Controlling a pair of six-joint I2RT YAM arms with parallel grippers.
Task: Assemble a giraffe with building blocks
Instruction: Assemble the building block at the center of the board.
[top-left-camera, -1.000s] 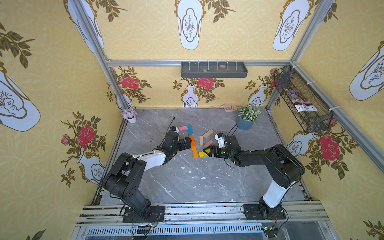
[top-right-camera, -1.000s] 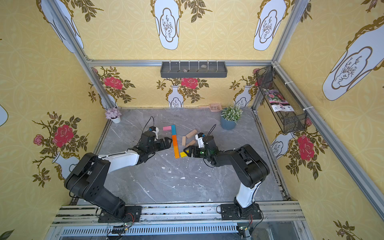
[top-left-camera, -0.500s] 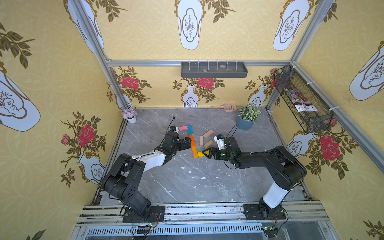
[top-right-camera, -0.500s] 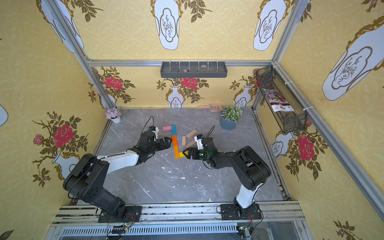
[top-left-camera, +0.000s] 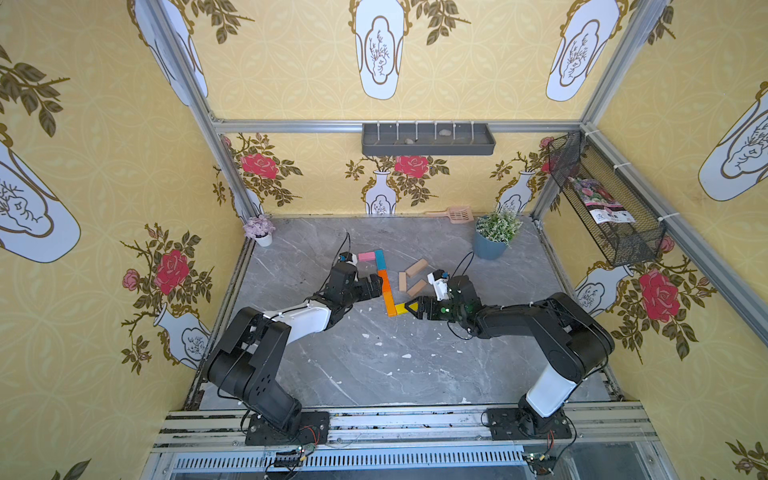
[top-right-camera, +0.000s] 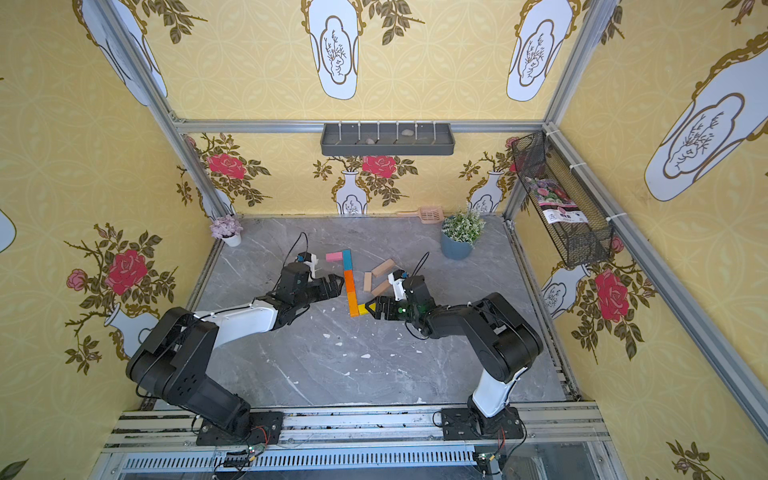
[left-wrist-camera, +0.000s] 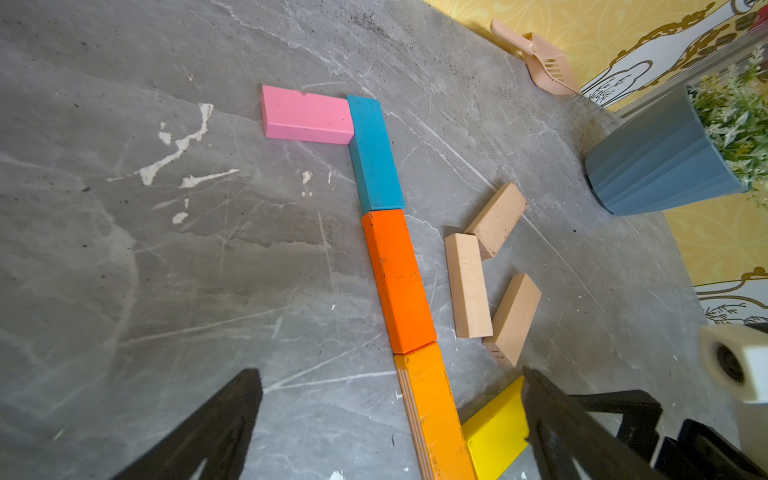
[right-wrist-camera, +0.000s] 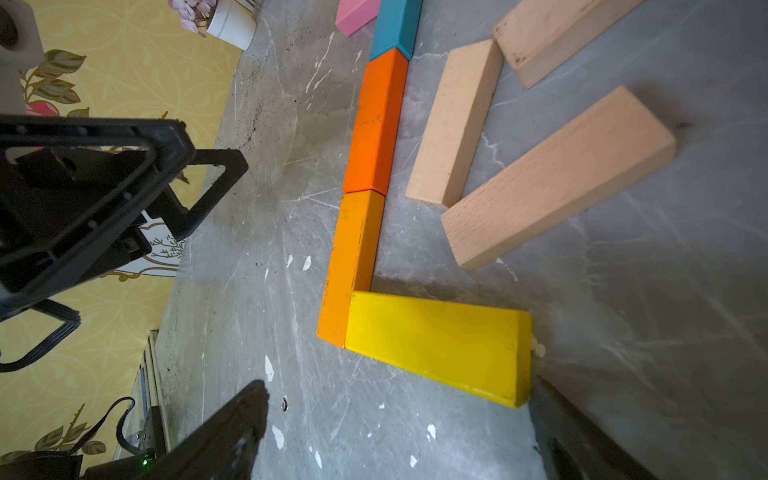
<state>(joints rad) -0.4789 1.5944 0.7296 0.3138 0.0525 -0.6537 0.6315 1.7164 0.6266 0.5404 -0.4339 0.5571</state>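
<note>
The giraffe lies flat on the grey floor in both top views. A pink block (top-left-camera: 366, 256) meets a blue block (top-left-camera: 380, 260). Two orange blocks (top-left-camera: 384, 281) (left-wrist-camera: 432, 411) carry the line on, and a yellow block (right-wrist-camera: 436, 340) butts the nearer orange one at a right angle. Three tan blocks (top-left-camera: 416, 268) (top-left-camera: 402, 281) (top-left-camera: 417, 287) lie loose to the right of the line. My left gripper (top-left-camera: 376, 286) (left-wrist-camera: 390, 374) stands open just left of the orange blocks. My right gripper (top-left-camera: 415, 309) (right-wrist-camera: 399, 386) is open at the yellow block's right end, one finger close to it.
A blue pot with a plant (top-left-camera: 492, 239) stands at the back right, and a pink slotted scoop (top-left-camera: 457, 215) lies by the back wall. A small white pot of flowers (top-left-camera: 259, 230) is in the back left corner. A wire basket (top-left-camera: 606, 199) hangs on the right wall.
My right gripper has shifted a little left and nearer along the yellow block. The left arm and the line of blocks look unchanged.
</note>
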